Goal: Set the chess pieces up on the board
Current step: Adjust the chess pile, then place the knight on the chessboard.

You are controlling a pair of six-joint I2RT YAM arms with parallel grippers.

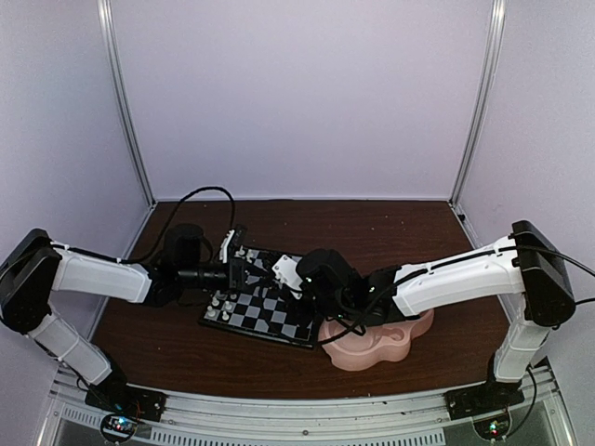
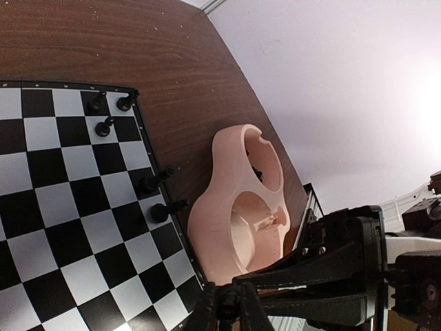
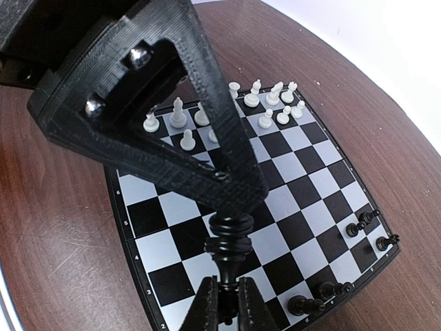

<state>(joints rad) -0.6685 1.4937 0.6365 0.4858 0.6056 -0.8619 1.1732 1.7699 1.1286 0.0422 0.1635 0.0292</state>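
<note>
A black chess piece [image 3: 231, 241] hangs over the board [image 3: 289, 172], held from both ends. My right gripper [image 3: 227, 303] is shut on its thin stem. My left gripper [image 2: 229, 307] is shut on its ringed end, and one of its fingers [image 3: 207, 138] crosses the right wrist view. In the top view the left gripper [image 1: 253, 272] and right gripper [image 1: 279, 275] meet above the board [image 1: 270, 316]. White pieces [image 3: 269, 103] stand along the board's left rows. A few black pieces [image 3: 324, 289] stand at its right edge; the left wrist view shows these black pieces [image 2: 158, 196] on the board [image 2: 62, 193].
A pink double-bowl dish [image 1: 390, 339] sits on the brown table just right of the board, under the right arm. In the left wrist view the pink dish [image 2: 227, 179] holds a few small pieces. White walls and metal posts close off the back and sides.
</note>
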